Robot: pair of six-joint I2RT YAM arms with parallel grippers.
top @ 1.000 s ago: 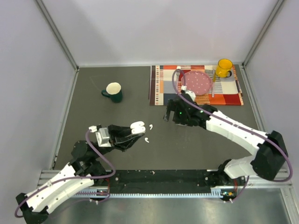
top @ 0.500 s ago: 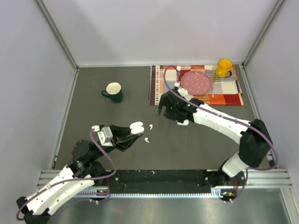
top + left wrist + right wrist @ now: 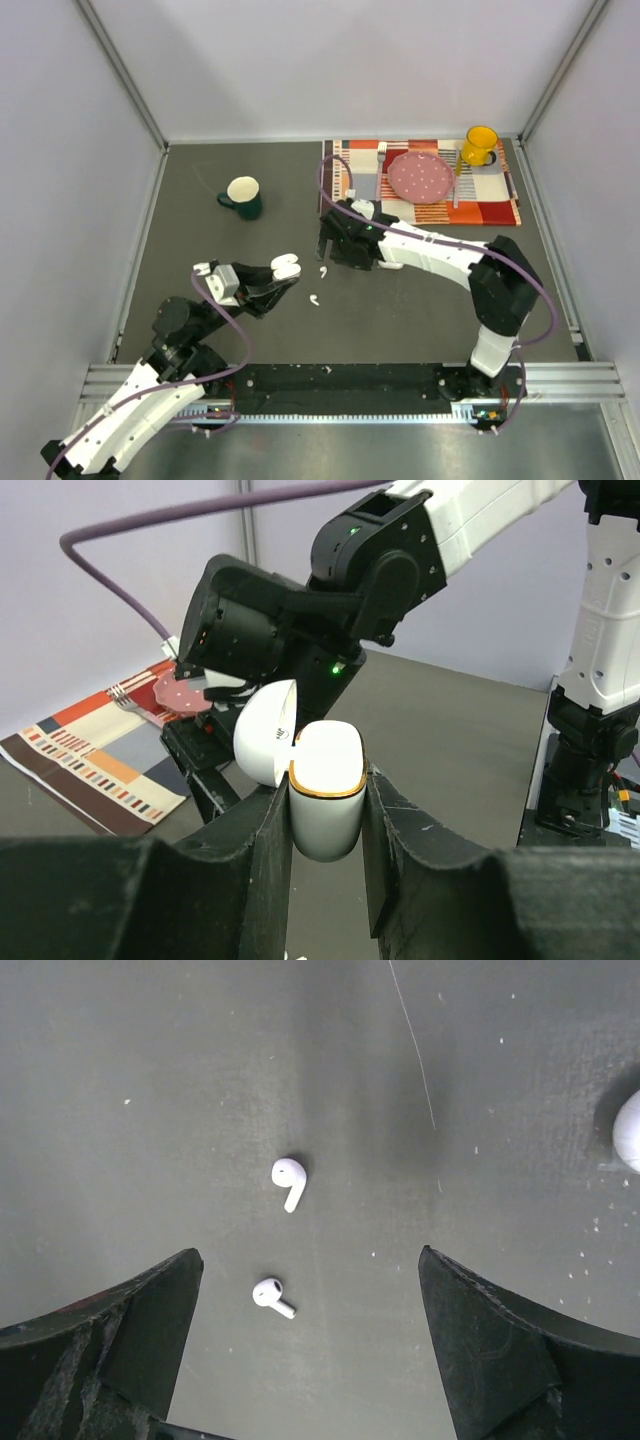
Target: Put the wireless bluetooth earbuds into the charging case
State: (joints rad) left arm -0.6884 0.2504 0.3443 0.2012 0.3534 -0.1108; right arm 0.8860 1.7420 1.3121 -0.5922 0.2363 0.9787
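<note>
The left pincer (image 3: 322, 825) gripped the open case (image 3: 326, 765); the right pincer (image 3: 307, 1260), spread wide, hung over two earbuds (image 3: 288, 1182) lying apart on the surface (image 3: 120, 1080).

The jaws clamp the charging case (image 3: 325, 800) (lid open)

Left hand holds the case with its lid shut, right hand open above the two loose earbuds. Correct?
Not quite. The left wrist view shows the case in the left hand with its lid open, tipped back. The right hand is open above the two loose earbuds, as you said.
</note>
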